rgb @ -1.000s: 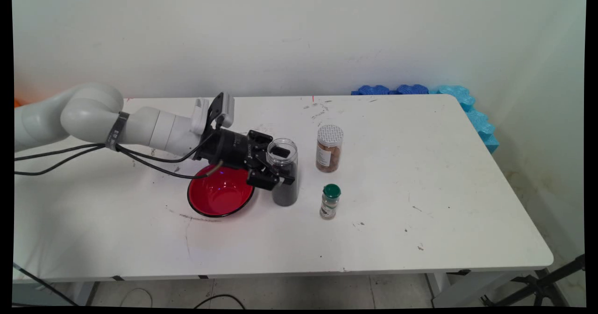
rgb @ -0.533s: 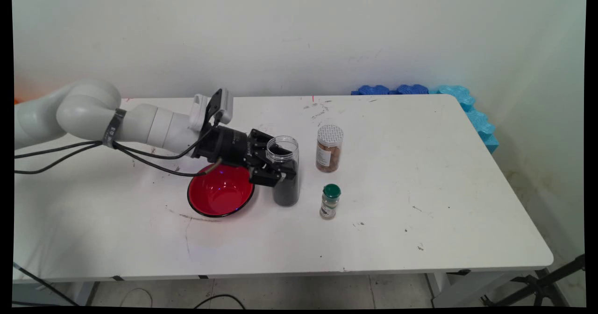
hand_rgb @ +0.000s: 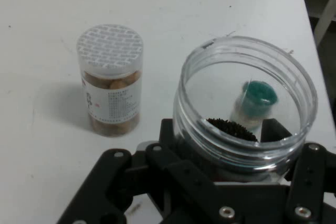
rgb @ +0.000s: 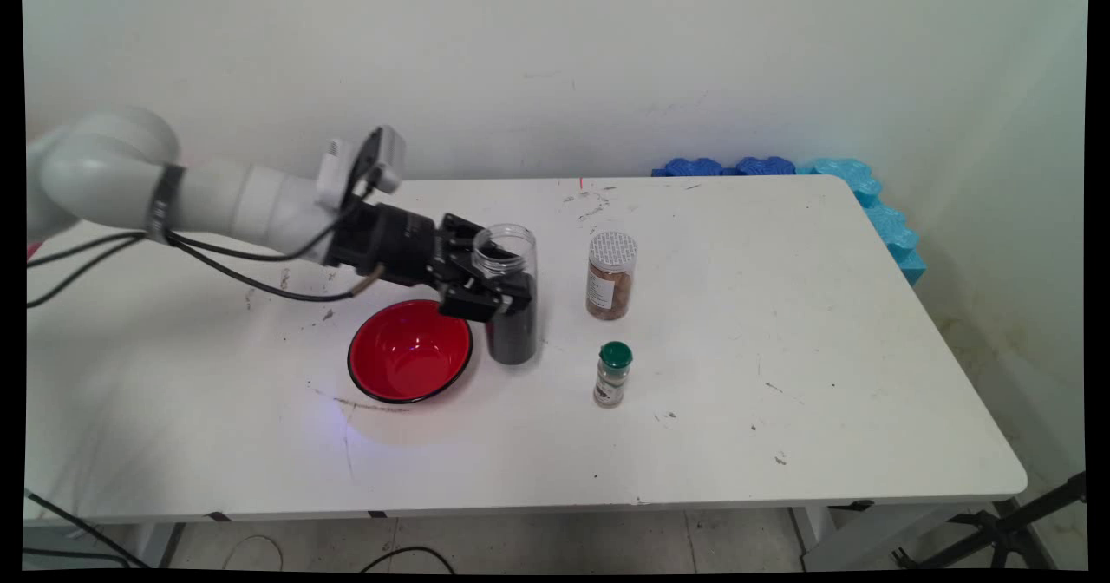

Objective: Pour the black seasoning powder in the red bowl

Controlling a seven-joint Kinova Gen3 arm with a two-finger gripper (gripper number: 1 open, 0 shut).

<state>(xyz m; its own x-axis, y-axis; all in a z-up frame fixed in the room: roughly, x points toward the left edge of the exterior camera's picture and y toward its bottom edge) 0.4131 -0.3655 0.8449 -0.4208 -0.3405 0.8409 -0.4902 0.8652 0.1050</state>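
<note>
My gripper [rgb: 494, 292] is shut on an open clear jar [rgb: 510, 305] holding dark grains, and the jar hangs a little above the table, upright. In the hand view the jar's open mouth [hand_rgb: 247, 100] fills the right half, with the dark grains low inside and my gripper [hand_rgb: 231, 182] clamped round its body. A red bowl [rgb: 409, 351] sits on the table just left of and below the jar. To the right stands a jar of brown pieces with a white patterned lid [rgb: 611, 275] [hand_rgb: 110, 80]. A small green-capped spice bottle [rgb: 613, 374] shows through the held jar [hand_rgb: 255, 100].
Blue foam pieces [rgb: 780, 167] lie at the table's far right corner and down its right edge. Black cables [rgb: 217, 266] hang from the arm over the left of the table. The white table [rgb: 824, 366] bears scuff marks.
The gripper has lifted the jar of dark grains off the table and carried it up and slightly left, toward the bowl's far side. The other things have not moved.
</note>
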